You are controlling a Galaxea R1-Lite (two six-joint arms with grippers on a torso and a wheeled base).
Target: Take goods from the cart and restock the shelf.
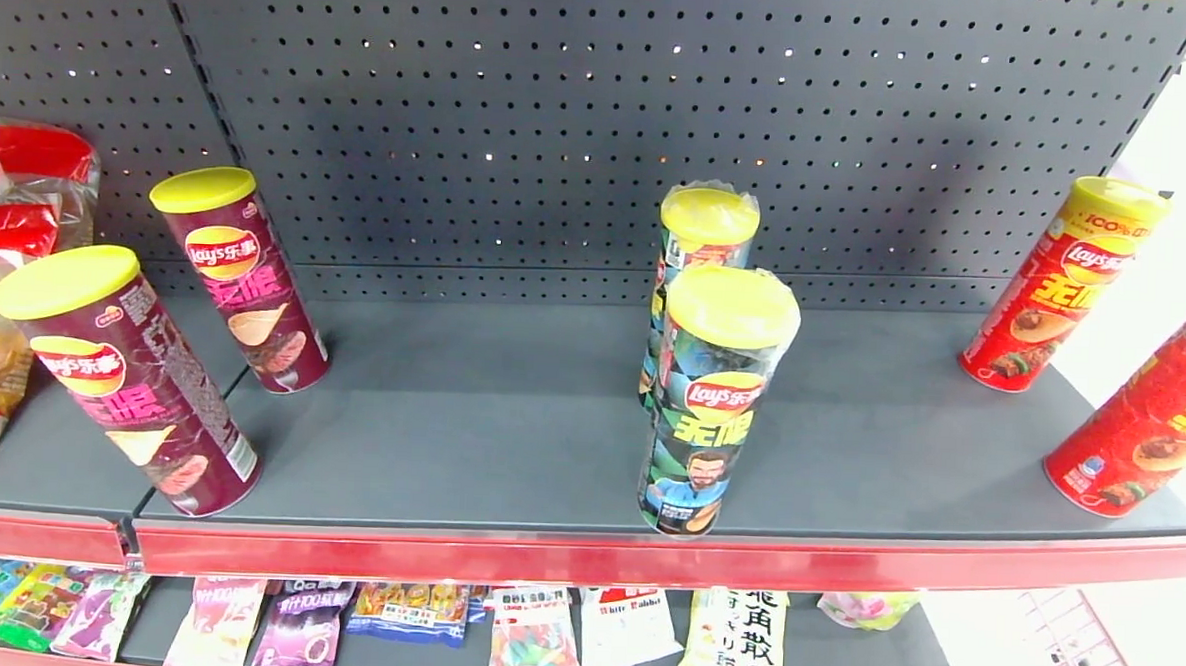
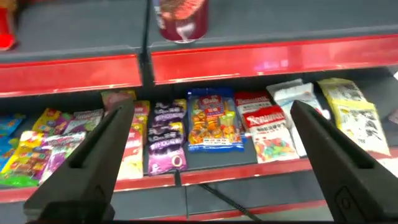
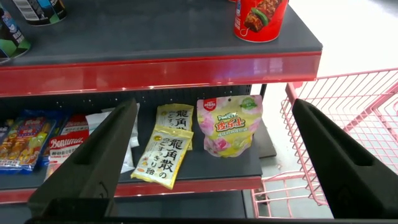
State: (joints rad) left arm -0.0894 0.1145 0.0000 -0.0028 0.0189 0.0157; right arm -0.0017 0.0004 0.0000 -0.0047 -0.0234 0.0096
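**Between picks — both grippers empty**

Step in hand, as I judge it: fetching the next item. My left gripper (image 2: pixel 211 106) hangs spread wide, holding nothing, facing the snack bags (image 2: pixel 214 124) on the lower tier. My right gripper (image 3: pixel 214 102) gapes empty too, near the pink cart (image 3: pixel 339 79). The shelf (image 1: pixel 489 419) carries chip cans (image 1: pixel 715 398) with wide gaps. Next move — turn to the cart; its goods I cannot see.

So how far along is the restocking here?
Done: yellow-lidded cardboard tubes stand on the grey metal shelf: two maroon tubes, two green tubes, two red tubes. In hand: nothing; the left end effector and right end effector are open and empty. Left: wide bare stretches between the tubes, and the pink wire cart beside the shelf.
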